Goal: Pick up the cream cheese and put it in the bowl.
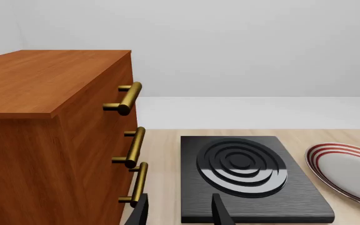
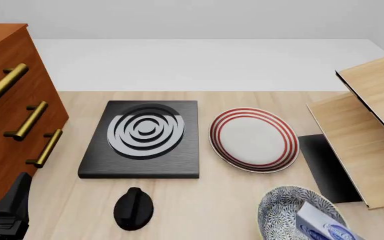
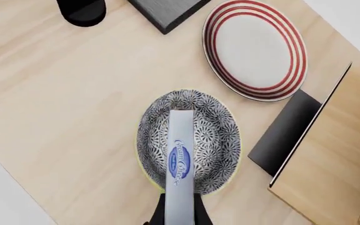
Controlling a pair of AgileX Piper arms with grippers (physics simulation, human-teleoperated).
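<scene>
Cream cheese (image 3: 178, 161): carton above the bowl's (image 3: 214, 136) hollow, near end pinched by the right end effector (image 3: 180, 216), whose fingers are mostly cut off.
Cabinet (image 2: 8, 110): wooden, brass handles, partly out of frame.
Bench (image 2: 199, 205): pale wood.
Burner plate (image 2: 142, 142): black, ringed.
Plate (image 2: 253, 140): red-ringed, between burner and bowl.
Left end effector (image 1: 180, 213): released, fingertips only.

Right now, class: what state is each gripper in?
Left gripper: open, holding nothing.
Right gripper: shut on the cream cheese, above the bowl.
</scene>
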